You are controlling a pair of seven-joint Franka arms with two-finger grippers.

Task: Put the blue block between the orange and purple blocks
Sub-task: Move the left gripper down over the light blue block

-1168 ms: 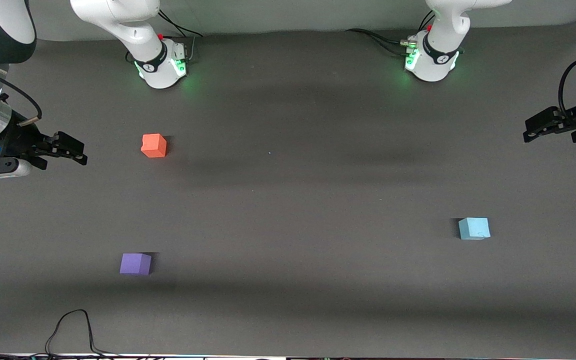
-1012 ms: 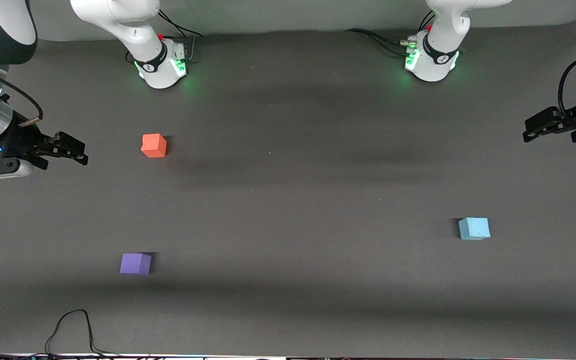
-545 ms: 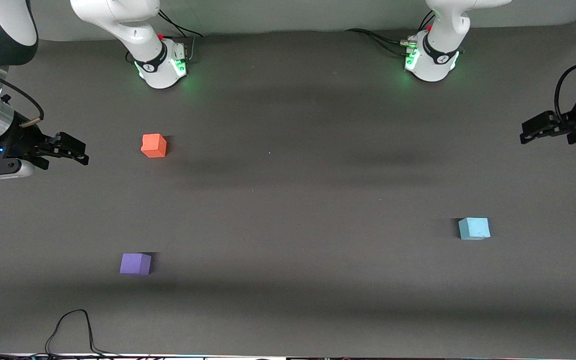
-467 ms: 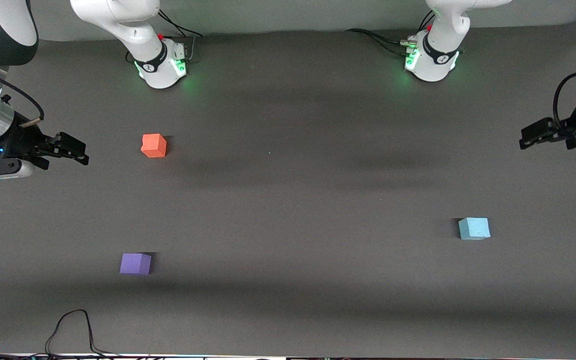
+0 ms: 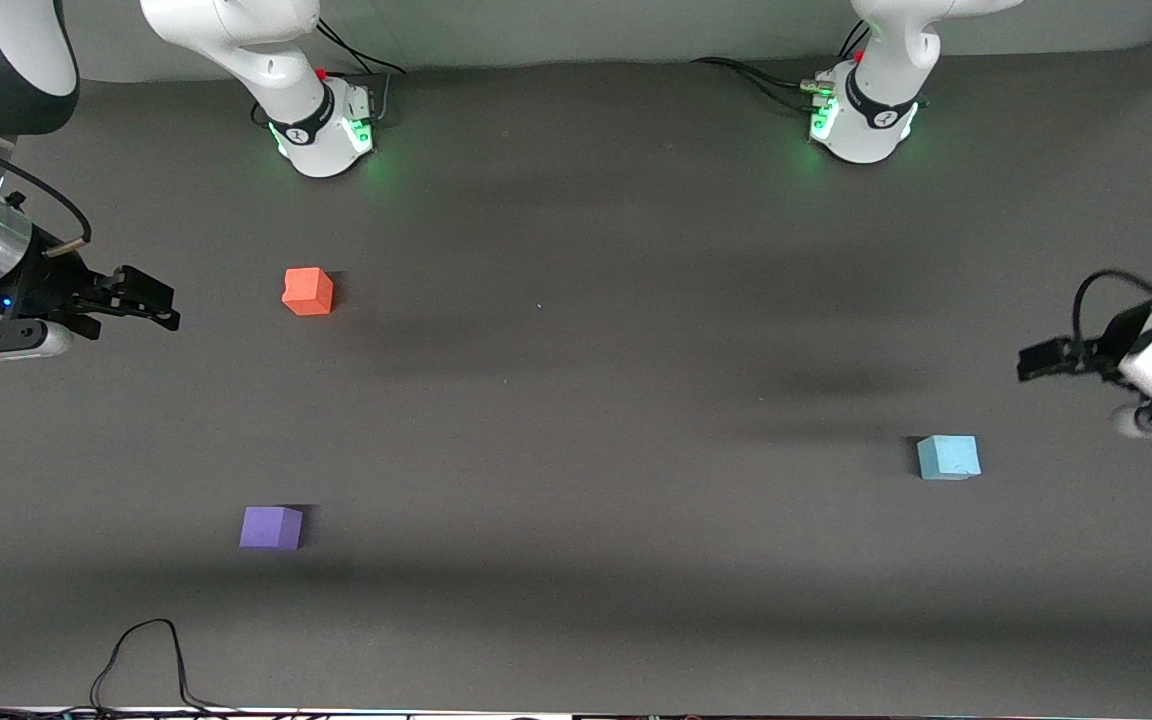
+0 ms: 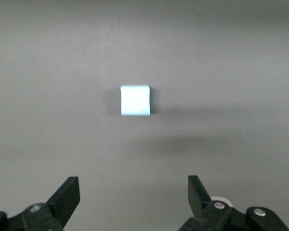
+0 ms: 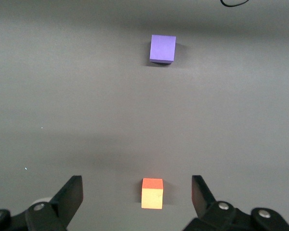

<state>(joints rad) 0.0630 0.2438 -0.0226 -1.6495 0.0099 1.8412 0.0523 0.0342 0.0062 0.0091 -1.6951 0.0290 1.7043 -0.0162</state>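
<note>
The blue block point(image 5: 948, 457) sits on the table toward the left arm's end; it also shows in the left wrist view point(image 6: 135, 100). My left gripper point(image 5: 1028, 362) hangs high over the table, still short of the blue block, open and empty point(image 6: 133, 190). The orange block point(image 5: 308, 291) and the purple block point(image 5: 271, 527) sit apart toward the right arm's end, the purple one nearer the front camera. My right gripper point(image 5: 161, 305) is open and empty over the table beside the orange block. The right wrist view shows the gripper point(image 7: 137, 182), the orange block point(image 7: 152, 193) and the purple block point(image 7: 163, 48).
The dark grey table point(image 5: 576, 400) holds only the three blocks. The two arm bases point(image 5: 321, 130) point(image 5: 866, 120) stand along its back edge. A black cable point(image 5: 146, 655) loops at the front edge near the purple block.
My left gripper has swung in from the table's end toward the blue block. The right arm has barely moved. The blocks have not moved.
</note>
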